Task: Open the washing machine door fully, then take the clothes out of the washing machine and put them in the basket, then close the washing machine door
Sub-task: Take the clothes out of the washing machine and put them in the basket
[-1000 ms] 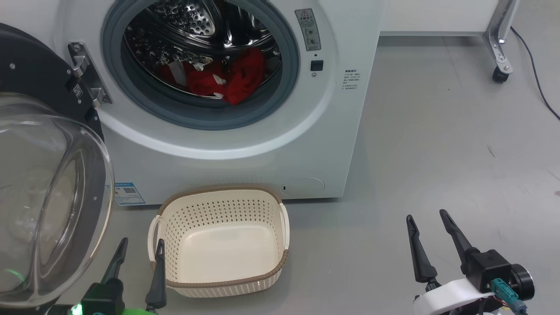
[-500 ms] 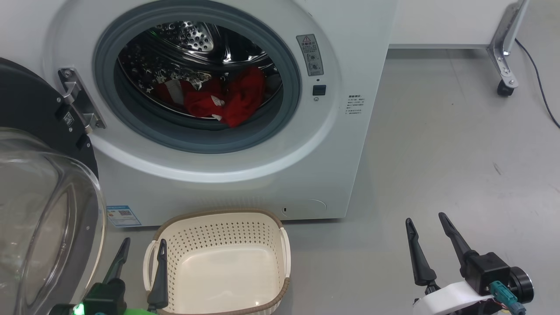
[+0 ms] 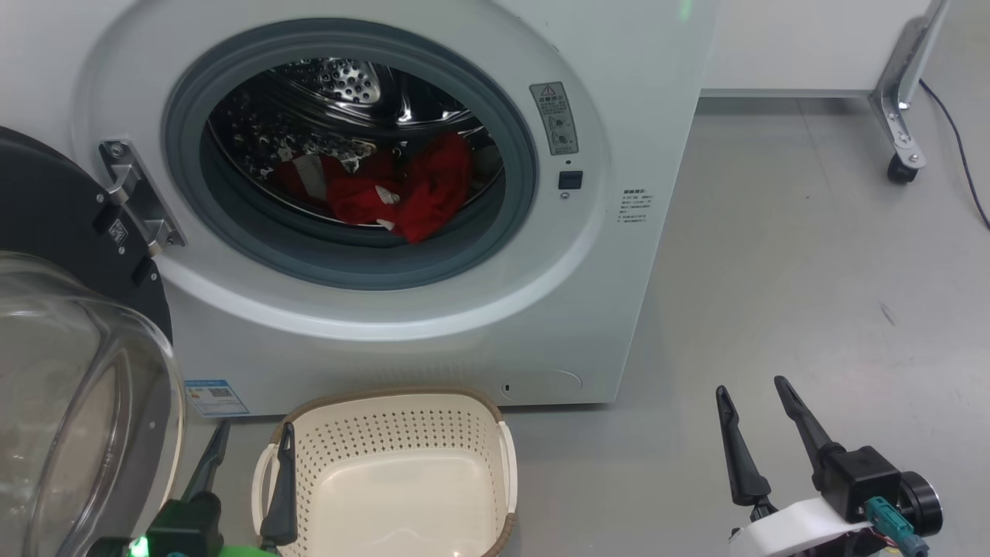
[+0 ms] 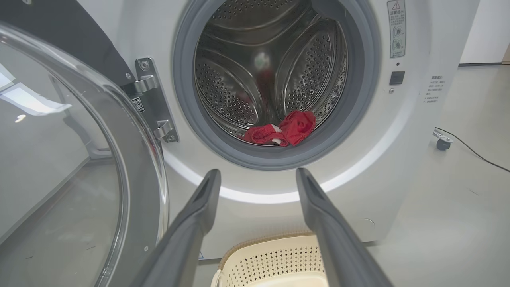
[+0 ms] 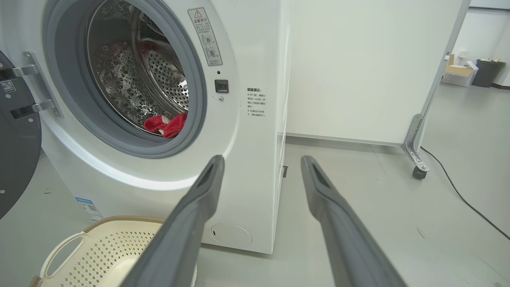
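The white washing machine stands ahead with its round black door swung wide to the left, glass bowl bulging toward me. The red clothes lie at the bottom of the steel drum, also seen as clothes and clothes. The cream basket sits empty on the floor below the opening. My left gripper is open at the basket's left handle, beside the door. My right gripper is open over bare floor, to the right of the machine.
A white panel on a wheeled metal leg stands at the back right, with a black cable trailing over the grey floor. A cardboard box and dark bin sit far off.
I have driven toward the machine, so machine and basket sit lower in the picture. Both grippers stay open and have moved forward with me.
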You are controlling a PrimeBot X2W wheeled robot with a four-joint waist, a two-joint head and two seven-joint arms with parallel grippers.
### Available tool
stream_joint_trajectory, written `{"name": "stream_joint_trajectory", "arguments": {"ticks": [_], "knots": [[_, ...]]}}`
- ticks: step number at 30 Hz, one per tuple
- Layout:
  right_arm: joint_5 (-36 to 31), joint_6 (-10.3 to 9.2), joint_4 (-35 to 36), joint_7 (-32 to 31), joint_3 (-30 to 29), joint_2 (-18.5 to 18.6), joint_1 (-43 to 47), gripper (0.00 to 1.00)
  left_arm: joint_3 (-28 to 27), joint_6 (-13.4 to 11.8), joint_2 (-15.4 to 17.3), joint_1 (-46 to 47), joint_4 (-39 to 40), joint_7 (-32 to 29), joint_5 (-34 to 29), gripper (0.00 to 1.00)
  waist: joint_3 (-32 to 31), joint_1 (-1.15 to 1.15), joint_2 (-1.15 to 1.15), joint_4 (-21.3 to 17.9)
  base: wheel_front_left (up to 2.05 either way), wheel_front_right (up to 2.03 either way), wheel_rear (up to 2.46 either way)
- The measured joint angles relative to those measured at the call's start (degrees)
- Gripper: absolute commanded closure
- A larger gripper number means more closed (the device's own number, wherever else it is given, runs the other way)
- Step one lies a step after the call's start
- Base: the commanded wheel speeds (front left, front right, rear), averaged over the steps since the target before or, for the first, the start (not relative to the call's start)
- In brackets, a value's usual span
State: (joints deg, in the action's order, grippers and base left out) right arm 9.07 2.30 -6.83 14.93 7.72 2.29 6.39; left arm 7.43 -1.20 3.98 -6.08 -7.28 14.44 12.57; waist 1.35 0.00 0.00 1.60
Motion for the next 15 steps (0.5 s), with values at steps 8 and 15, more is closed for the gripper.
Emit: {"name": "stream_joint_trajectory", "arguments": {"ticks": [8, 15], "knots": [[0.0, 0.00, 0.0, 0.0, 0.0, 0.0, 0.0, 0.00, 0.0, 0.0, -0.1, 0.0, 0.0, 0.0, 0.0, 0.00, -0.1, 0.00, 0.00, 0.2, 0.03, -0.03, 0.00], [0.0, 0.00, 0.0, 0.0, 0.0, 0.0, 0.0, 0.00, 0.0, 0.0, -0.1, 0.0, -0.3, 0.0, 0.0, 0.00, -0.2, 0.00, 0.00, 0.4, 0.00, 0.00, 0.00]]}}
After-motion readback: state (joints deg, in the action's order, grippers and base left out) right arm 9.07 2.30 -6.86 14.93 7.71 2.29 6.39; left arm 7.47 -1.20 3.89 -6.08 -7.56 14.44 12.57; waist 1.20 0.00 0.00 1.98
